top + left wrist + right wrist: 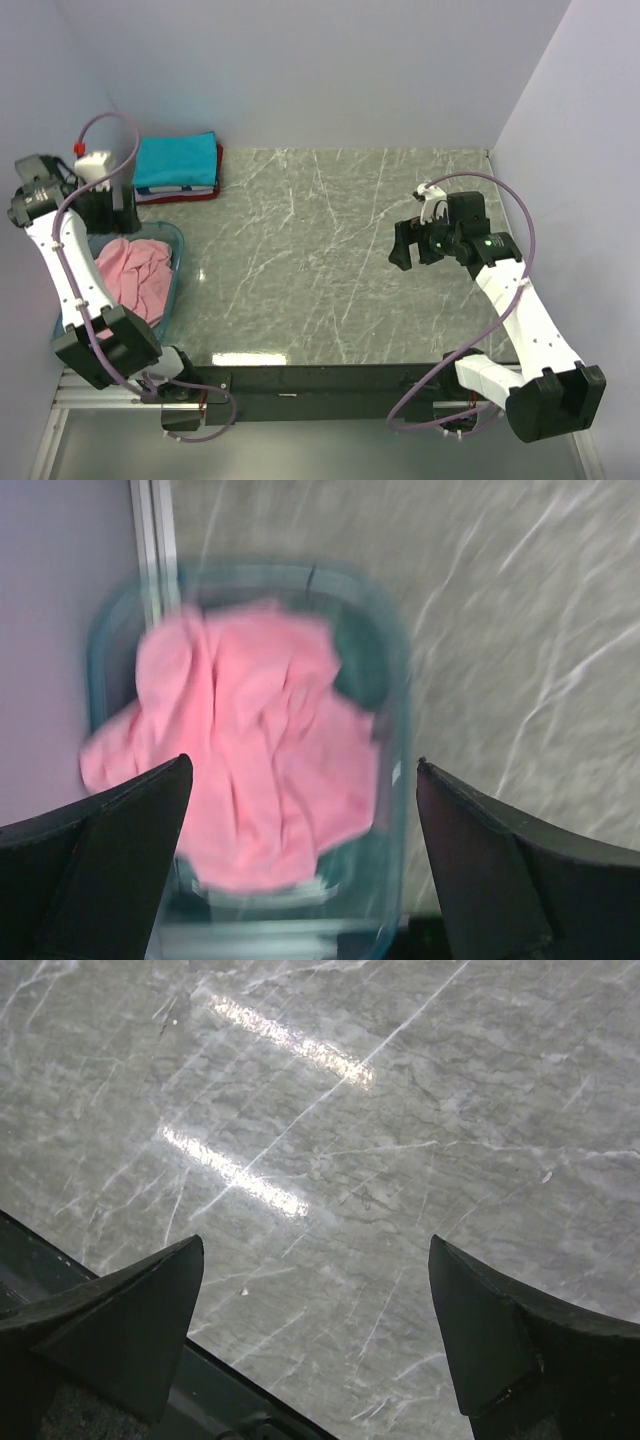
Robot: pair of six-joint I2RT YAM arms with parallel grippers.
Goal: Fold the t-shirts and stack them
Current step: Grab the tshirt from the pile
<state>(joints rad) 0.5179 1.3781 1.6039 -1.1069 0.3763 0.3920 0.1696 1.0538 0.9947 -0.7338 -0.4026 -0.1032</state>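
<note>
T-shirt [250,760], pink, in translucent blue bin [398,710] under left claw [302,763]

Both arms wear white shells between chunky black joint housings. A mauve cable [100,120] loops off the left arm [70,270] and another off the right arm [525,310], where a small green light [489,240] glows near the wrist. The left gripper [302,763] and right gripper [316,1242] end in matte black, wedge-shaped fingers.

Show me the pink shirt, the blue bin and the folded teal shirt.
pink shirt [250,770], left wrist view, middle of crumpled cloth
blue bin [181,258], top view, right rim
folded teal shirt [175,160], top view, centre of top face
</note>
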